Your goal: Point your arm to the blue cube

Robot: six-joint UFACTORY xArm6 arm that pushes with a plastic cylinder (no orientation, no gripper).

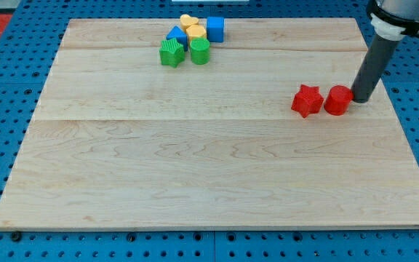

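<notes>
The blue cube [215,29] sits near the view's top, at the right end of a cluster of blocks. My tip [361,100] rests on the board at the view's right, touching the right side of a red cylinder [337,100]. The tip is far to the right of and below the blue cube.
A red star-shaped block [307,100] lies just left of the red cylinder. The cluster also holds a yellow heart block [188,21], a yellow block [196,33], a blue block [177,36], a green star-like block [171,53] and a green cylinder [200,51]. The wooden board [209,175] lies on a blue perforated table.
</notes>
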